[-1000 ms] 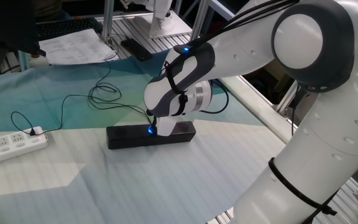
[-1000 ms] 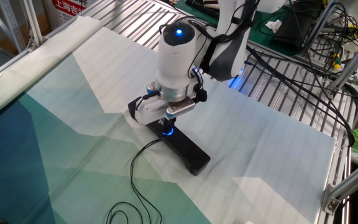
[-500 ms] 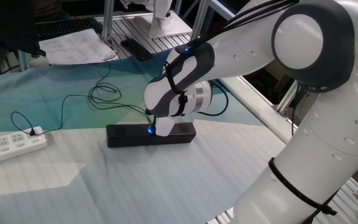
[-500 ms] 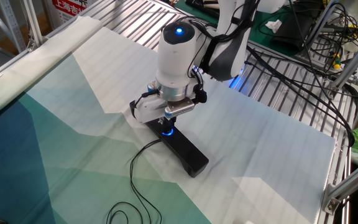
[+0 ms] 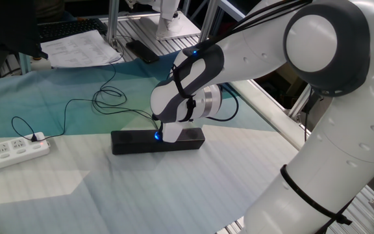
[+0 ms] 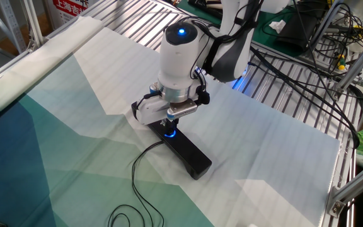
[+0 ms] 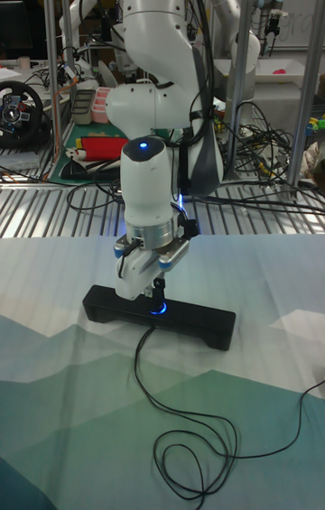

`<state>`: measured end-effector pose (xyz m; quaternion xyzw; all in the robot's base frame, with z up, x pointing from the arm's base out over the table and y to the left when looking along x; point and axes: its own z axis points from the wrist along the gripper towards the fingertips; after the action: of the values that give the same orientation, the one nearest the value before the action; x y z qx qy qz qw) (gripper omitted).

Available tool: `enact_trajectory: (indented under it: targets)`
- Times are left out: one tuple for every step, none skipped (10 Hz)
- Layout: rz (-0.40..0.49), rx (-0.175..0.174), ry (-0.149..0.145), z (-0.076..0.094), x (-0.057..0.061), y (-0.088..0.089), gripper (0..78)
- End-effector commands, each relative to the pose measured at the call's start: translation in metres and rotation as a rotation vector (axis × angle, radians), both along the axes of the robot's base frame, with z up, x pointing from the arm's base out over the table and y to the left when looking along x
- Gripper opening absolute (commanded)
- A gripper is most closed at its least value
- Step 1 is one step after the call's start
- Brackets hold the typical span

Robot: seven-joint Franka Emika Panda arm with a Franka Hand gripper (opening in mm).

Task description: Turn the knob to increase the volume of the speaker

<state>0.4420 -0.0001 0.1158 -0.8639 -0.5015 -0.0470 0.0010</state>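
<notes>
The speaker (image 5: 132, 142) (image 6: 191, 156) (image 7: 195, 319) is a long black bar lying on the pale cloth. Its knob (image 5: 156, 135) (image 6: 169, 133) (image 7: 159, 310) glows blue at the middle of the bar's top. My gripper (image 5: 162, 134) (image 6: 169, 128) (image 7: 158, 297) points straight down onto the knob. The dark fingers are drawn together around it, and the white hand hides most of the dial. The thin black cable (image 7: 185, 438) runs from the bar's middle and loops over the cloth.
A white power strip (image 5: 10, 151) lies at the left edge of the table, with the cable plugged in. Papers (image 5: 76, 48) and a black device sit behind the cloth. Metal slats (image 6: 295, 101) and tangled wires border the far side.
The hand turned slightly about its vertical axis over the knob, and the speaker's far end shifted a little. Nothing has moved in the last half second.
</notes>
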Motion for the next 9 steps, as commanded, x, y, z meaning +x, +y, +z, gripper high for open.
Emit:
enact_trajectory:
  targets:
    - [-0.163, 0.047, -0.009, 0.0053, 0.0078, -0.0005, 1.2]
    - [-0.190, 0.053, -0.001, 0.0053, 0.0079, -0.0005, 1.2]
    - [-0.177, 0.048, 0.025, 0.0053, 0.0079, -0.0005, 1.2]
    - [-0.182, 0.048, 0.029, 0.0053, 0.0079, -0.0005, 1.2]
    - [-0.180, 0.048, 0.049, 0.0053, 0.0079, -0.0005, 1.2]
    - [-0.180, 0.048, 0.049, 0.0053, 0.0079, -0.0005, 1.2]
    - [-0.184, 0.048, 0.079, 0.0053, 0.0079, -0.0005, 1.2]
    - [-0.202, 0.047, 0.082, 0.0053, 0.0079, -0.0005, 1.2]
    - [-0.229, 0.046, 0.079, 0.0053, 0.0079, -0.0005, 1.2]
